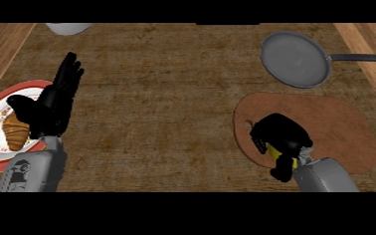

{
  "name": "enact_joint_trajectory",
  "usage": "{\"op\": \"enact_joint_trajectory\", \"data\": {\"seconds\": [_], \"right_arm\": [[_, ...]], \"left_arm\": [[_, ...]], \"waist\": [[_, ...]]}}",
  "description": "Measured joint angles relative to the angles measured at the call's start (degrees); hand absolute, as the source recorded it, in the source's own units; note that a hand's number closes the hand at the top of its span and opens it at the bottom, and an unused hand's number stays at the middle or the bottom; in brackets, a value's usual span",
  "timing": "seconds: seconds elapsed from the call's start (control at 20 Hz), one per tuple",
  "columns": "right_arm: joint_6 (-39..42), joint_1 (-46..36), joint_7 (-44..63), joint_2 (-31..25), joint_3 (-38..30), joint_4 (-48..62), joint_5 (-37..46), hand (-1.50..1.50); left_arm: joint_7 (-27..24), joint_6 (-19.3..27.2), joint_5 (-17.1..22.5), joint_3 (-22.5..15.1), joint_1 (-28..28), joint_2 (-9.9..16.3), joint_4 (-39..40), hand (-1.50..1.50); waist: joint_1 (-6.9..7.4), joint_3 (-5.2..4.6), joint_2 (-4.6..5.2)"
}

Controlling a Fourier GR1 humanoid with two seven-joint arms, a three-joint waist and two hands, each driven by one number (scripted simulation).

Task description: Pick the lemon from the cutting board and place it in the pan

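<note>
A brown oval cutting board [330, 114] lies on the counter at the right. My right hand [283, 135] sits over its near left part, fingers curled round a yellow lemon [274, 153], of which only a sliver shows under the palm. The grey pan [295, 59] with a dark handle stands beyond the board at the upper right, with nothing in it. My left hand [55, 99] rests at the left edge, fingers straight and pointing up, holding nothing.
A red-rimmed white plate [21, 90] with a croissant [15, 129] lies at the far left, partly behind my left hand. A white bowl's edge [67, 28] shows at the top left. Brown countertop spreads between the two hands.
</note>
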Motion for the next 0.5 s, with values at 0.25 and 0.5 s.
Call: {"op": "enact_joint_trajectory", "data": {"seconds": [0.25, 0.5], "right_arm": [[-7.69, 4.28, 5.48, 6.4, 1.73, -11.53, 1.57, 1.5], [-10.44, 7.31, 8.39, 9.54, 0.03, -24.13, -0.55, 1.5]], "left_arm": [[0.43, -0.08, 0.33, 0.52, 0.32, 0.33, -0.61, 0.0], [-0.21, -0.63, 0.62, 0.62, 1.22, 0.31, -0.62, 0.0]], "waist": [[-0.1, 0.64, 0.24], [0.08, 0.8, 0.45]]}}
